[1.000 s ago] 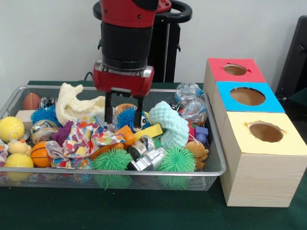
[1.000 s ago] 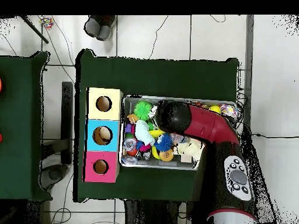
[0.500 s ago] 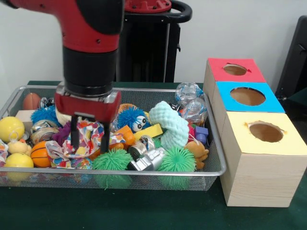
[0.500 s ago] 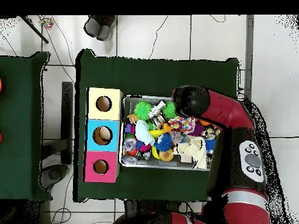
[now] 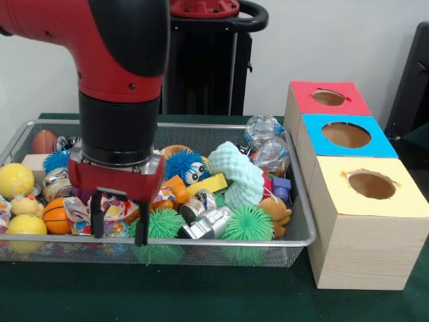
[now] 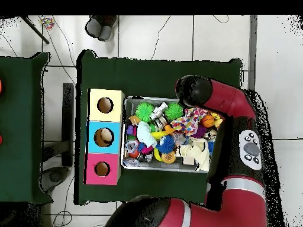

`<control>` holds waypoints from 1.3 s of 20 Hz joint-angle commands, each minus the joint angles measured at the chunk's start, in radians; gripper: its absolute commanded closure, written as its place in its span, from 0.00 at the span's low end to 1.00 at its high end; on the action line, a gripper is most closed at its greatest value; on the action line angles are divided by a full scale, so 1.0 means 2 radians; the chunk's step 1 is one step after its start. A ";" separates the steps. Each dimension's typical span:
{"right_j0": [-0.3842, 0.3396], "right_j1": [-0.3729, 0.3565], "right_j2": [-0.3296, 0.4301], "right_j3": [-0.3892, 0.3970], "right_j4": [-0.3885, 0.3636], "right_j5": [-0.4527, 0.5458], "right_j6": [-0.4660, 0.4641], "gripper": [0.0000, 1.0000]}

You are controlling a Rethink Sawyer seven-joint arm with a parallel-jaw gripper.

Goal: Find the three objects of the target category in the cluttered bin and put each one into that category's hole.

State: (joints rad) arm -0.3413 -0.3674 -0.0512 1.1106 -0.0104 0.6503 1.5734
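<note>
My gripper hangs open at the near rim of the wire bin, left of centre. One fingertip stands before a colourful heart-print cloth, the other at the edge of a green spiky ball. Nothing is between the fingers. A second green spiky ball, a silver toy, a blue furry ball with eyes and a teal foam piece lie to the right. In the overhead view the arm's head covers the gripper at the bin's edge.
Three boxes with round holes stand beside the bin: red, blue, yellow. Yellow balls, a small basketball and clear plastic balls crowd the bin. Overhead, the yellow box lies nearest the green balls.
The arm has swung from the bin's middle to its near left part in the front view and come lower. The gripper stayed open and holds nothing.
</note>
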 commanded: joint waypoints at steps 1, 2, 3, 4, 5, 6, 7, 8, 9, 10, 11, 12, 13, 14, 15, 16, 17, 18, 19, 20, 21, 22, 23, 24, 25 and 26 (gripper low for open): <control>0.024 0.030 -0.014 -0.032 0.001 0.039 0.105 0.00; 0.026 0.031 -0.017 -0.030 0.001 0.036 0.108 0.00; 0.026 0.029 -0.016 -0.022 0.003 0.026 0.109 0.00; 0.025 0.025 -0.013 -0.006 0.006 0.012 0.109 0.00; 0.023 0.020 -0.008 0.013 0.007 -0.007 0.107 0.00; 0.020 0.019 -0.004 0.026 0.007 -0.022 0.104 0.00; 0.016 0.008 0.003 0.059 0.005 -0.047 0.102 0.00; 0.011 0.001 0.008 0.080 0.003 -0.062 0.099 0.00; 0.006 -0.007 0.012 0.099 0.003 -0.074 0.096 0.00; 0.001 -0.014 0.017 0.116 0.003 -0.083 0.093 0.00; -0.003 -0.023 0.020 0.135 0.003 -0.095 0.092 0.00; -0.006 -0.032 0.022 0.152 0.001 -0.106 0.090 0.00; -0.011 -0.039 0.024 0.166 0.001 -0.111 0.086 0.00; -0.017 -0.047 0.029 0.180 0.001 -0.115 0.080 0.00; -0.023 -0.053 0.034 0.194 0.000 -0.121 0.074 0.00; -0.028 -0.058 0.038 0.208 0.000 -0.128 0.071 0.00; -0.033 -0.061 0.042 0.217 -0.001 -0.133 0.068 0.00; -0.037 -0.062 0.046 0.224 -0.001 -0.139 0.066 0.00; -0.040 -0.063 0.050 0.229 -0.002 -0.143 0.064 0.00; -0.043 -0.065 0.052 0.233 -0.003 -0.145 0.061 0.00; -0.046 -0.066 0.055 0.237 -0.004 -0.147 0.059 0.00; -0.047 -0.068 0.055 0.240 -0.006 -0.148 0.057 0.00; -0.045 -0.068 0.051 0.239 -0.008 -0.148 0.057 0.00; -0.041 -0.067 0.044 0.237 -0.011 -0.149 0.059 0.00; -0.038 -0.066 0.039 0.235 -0.013 -0.153 0.061 0.00; -0.038 -0.063 0.038 0.230 -0.013 -0.157 0.062 0.00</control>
State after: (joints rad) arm -0.4141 -0.4838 -0.0510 1.4457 -0.0117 0.3781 1.5734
